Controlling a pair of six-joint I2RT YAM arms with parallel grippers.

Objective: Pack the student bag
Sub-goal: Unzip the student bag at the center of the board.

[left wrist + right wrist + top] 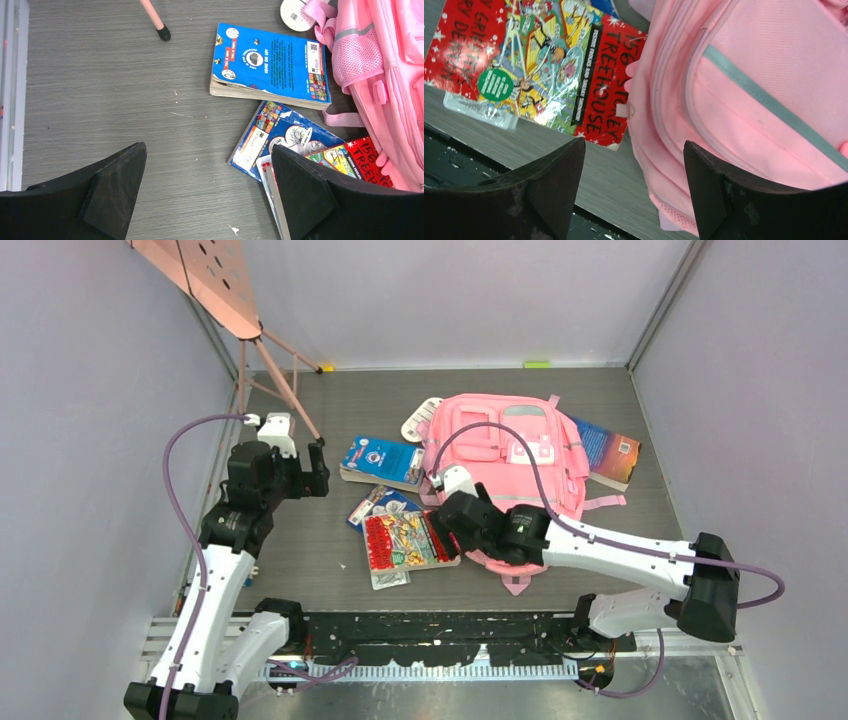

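Okay, top view: student bag [505, 475] flat on table [300, 550], front pockets up, just toward 3 o'clock of table centre, biggest thing there. Also seen in left wrist view as a pink mesh-pocket side at 3 o'clock [395, 75], and filling the 3 o'clock half of right wrist view [744, 100] with grey trim stripe across it. Red Treehouse book [408, 540] [350, 155] [539, 65] at bag's 8 o'clock, edge touching or tucked just under the bag, cannot tell which. Clear plastic packet [388, 580] [479, 107] poking out from under that book at 6 o'clock. Thin blue booklet [378, 505] [280, 135] partly under red book at its 11 o'clock. Thick blue paperback [380, 462] [270, 62] at bag's 9 o'clock, just beside it. Another dark book [608, 455] at bag's 3 o'clock, partly under the bag. White round item [418, 420] [295, 12] at bag's 11 o'clock, mostly in view. Pink stand leg [270, 360] [162, 32] at table's 10 o'clock. Left claw [318, 470] [208, 150] spread wide, nothing held, above bare table at paperback's 9 o'clock. Right claw [437, 525] [634, 145] spread wide, nothing held, over bag's 7 o'clock corner beside red book; contact with bag not clear.
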